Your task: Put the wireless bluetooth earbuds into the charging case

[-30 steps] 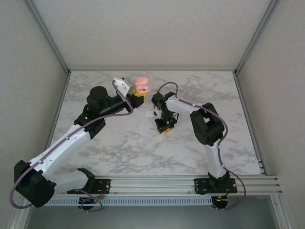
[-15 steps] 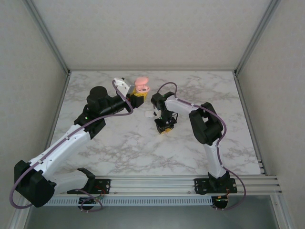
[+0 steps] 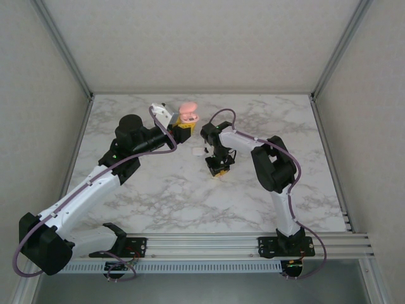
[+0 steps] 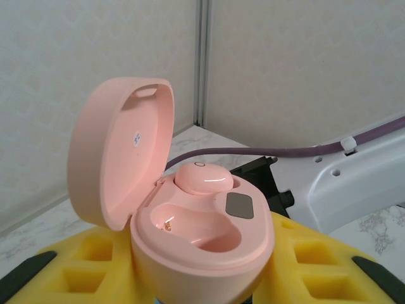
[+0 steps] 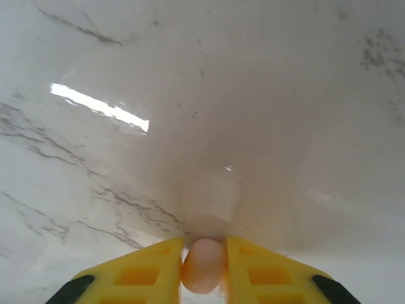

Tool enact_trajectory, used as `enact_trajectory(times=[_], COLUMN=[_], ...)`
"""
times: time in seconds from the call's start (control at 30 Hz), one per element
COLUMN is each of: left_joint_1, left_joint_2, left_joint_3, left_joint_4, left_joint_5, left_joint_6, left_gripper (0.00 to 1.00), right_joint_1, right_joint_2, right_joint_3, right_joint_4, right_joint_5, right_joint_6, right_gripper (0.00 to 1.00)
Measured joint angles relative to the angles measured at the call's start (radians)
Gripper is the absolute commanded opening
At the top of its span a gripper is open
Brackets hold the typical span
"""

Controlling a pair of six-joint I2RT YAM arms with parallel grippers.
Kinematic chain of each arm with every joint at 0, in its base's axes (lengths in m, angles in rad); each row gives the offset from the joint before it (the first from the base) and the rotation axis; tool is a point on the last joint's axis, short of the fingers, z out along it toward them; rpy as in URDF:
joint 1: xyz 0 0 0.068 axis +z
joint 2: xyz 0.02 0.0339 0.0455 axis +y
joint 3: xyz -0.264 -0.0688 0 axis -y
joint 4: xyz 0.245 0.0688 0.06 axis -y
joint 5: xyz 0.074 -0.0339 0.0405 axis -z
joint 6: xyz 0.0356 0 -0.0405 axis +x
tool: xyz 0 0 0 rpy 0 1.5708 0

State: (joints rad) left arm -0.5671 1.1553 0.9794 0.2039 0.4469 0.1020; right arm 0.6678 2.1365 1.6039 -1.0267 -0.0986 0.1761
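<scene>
Pink earbud (image 5: 203, 266) pinched in near-closed right gripper (image 5: 204, 254) — left gripper (image 3: 183, 132) clasps open case (image 4: 190, 244).

the charging case (image 3: 188, 113) sits in the left claw (image 3: 183, 128) above the far middle of the worktop (image 3: 158, 190), an earbud (image 4: 204, 178) seated inside it. just right and nearer, the right claw (image 3: 219, 170) is down at the worktop, a second earbud (image 5: 204, 269) between its fingers.
</scene>
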Motion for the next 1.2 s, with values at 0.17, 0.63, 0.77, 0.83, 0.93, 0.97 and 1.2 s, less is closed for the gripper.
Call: enact_trajectory(times=[0.17, 0.63, 0.77, 0.83, 0.93, 0.97, 1.2], left_joint_1=[0.0, 0.0, 0.0, -0.001, -0.002, -0.003, -0.015], left_joint_2=[0.016, 0.122, 0.149, 0.162, 0.182, 0.188, 0.222], left_joint_3=[0.0, 0.029, 0.034, 0.034, 0.034, 0.034, 0.034], left_joint_4=[0.0, 0.005, 0.02, 0.031, 0.06, 0.069, 0.116], left_joint_5=[0.0, 0.025, 0.043, 0.053, 0.072, 0.079, 0.138], left_joint_6=[0.0, -0.002, -0.009, -0.013, -0.02, -0.02, -0.027], left_gripper=[0.07, 0.07, 0.07, 0.07, 0.07, 0.07, 0.07], right_joint_1=[-0.029, -0.213, -0.225, -0.225, -0.225, -0.225, -0.219], right_joint_2=[-0.146, -0.719, -0.798, -0.812, -0.823, -0.825, -0.813], right_joint_3=[-0.083, -0.171, -0.14, -0.106, -0.069, -0.061, -0.034], right_joint_4=[0.064, 0.228, 0.23, 0.232, 0.255, 0.27, 0.38], right_joint_5=[-0.084, -0.356, -0.404, -0.43, -0.481, -0.503, -0.616], right_joint_6=[0.037, 0.191, 0.225, 0.241, 0.268, 0.282, 0.371], right_gripper=[0.21, 0.22, 0.22, 0.22, 0.22, 0.22, 0.22])
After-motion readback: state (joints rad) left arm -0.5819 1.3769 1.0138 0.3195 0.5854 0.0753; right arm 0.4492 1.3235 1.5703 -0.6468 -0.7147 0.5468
